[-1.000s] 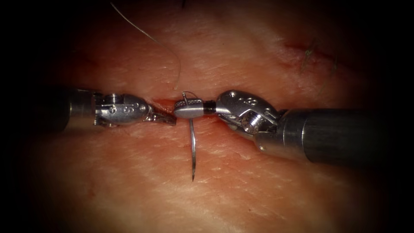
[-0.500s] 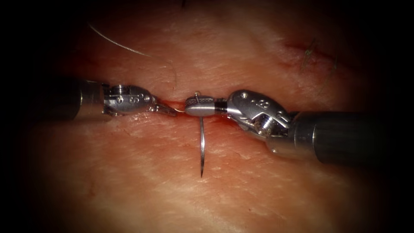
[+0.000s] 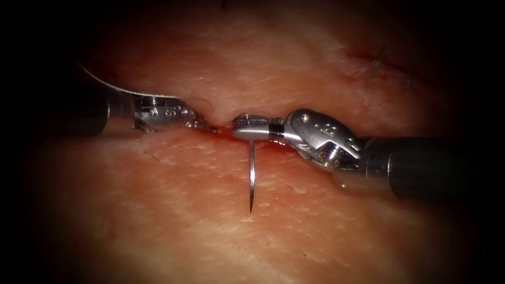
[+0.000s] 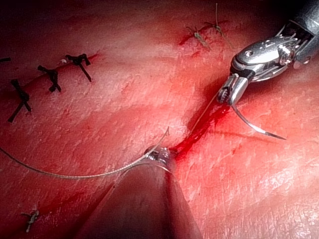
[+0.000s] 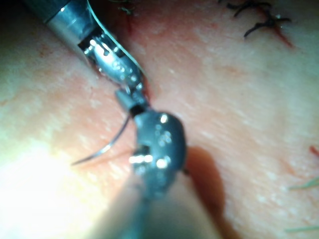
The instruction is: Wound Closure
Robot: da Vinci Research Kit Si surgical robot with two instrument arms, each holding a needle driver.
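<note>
My right tool (image 3: 244, 128) comes in from the right, its jaws shut on the curved needle (image 3: 252, 179) near its tail end. The needle hangs free of the tissue (image 3: 210, 221), over the near side of the cut (image 3: 223, 129), tip pointing toward the camera. My left tool (image 3: 209, 127) sits just left of it at the cut, jaws shut on the thread (image 3: 113, 87). The thread runs up and left from there. In the left wrist view the thread (image 4: 65, 175) passes through the left jaws (image 4: 159, 155) to the needle (image 4: 254, 127). The right wrist view shows the needle (image 5: 102, 148) curving away from the right tool (image 5: 130, 102).
Red fluid (image 4: 199, 134) lies along the open cut. Several dark knotted stitches (image 4: 50, 77) close a separate wound off to the side. Short cut ends of thread (image 3: 376, 63) stick up at the far right, beside a small red mark. The left tool's shaft (image 5: 70, 15) crosses the right wrist view.
The right tool has carried the needle a little to the right. The left tool rose slightly, and the loose loop of thread above the cut was pulled flat toward the left.
</note>
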